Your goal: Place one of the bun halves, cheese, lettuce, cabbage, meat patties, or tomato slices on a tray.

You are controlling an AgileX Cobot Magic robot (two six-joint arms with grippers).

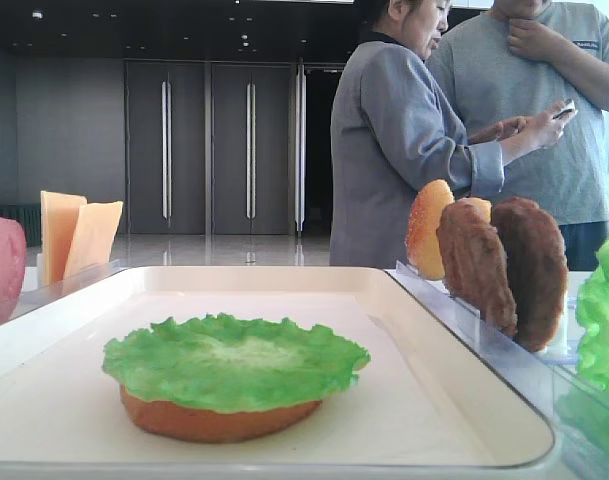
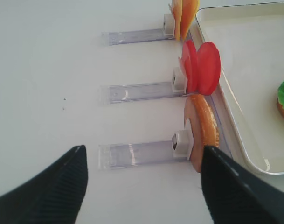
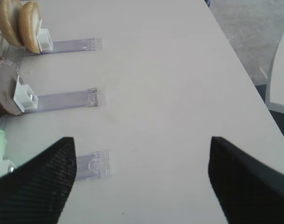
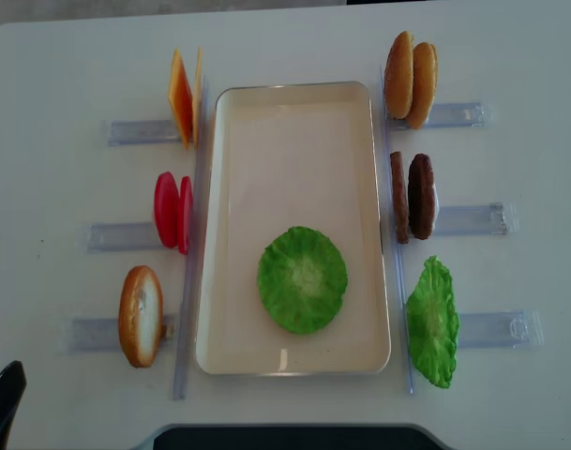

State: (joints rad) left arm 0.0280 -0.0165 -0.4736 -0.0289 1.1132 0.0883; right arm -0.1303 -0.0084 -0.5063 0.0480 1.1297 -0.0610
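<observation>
**Lettuce on a bun half in the tray; both grippers clear of the food**

Overhead view: the tray lies lengthwise at the middle of the white bench; a round lettuce leaf rests in its near half, well apart from the rim; the low front view shows this leaf lying flat on a bun half, which it overhangs all round. Left of the tray, each upright in a clear holder: cheese slices at the far end, tomato slices in the middle, one bun half at the near end. Right of the tray, likewise upright: two bun halves at the far end, two meat patties in the middle, a second lettuce leaf at the near end. All racked items stand just beside the tray's long sides.

Left wrist view: left gripper above the bench beside the near holder; its fingers are spread wide and hold nothing. Right wrist view: right gripper above bare bench beside the holders; its fingers are likewise spread wide and hold nothing. Front view, background: two people standing behind the bench.
</observation>
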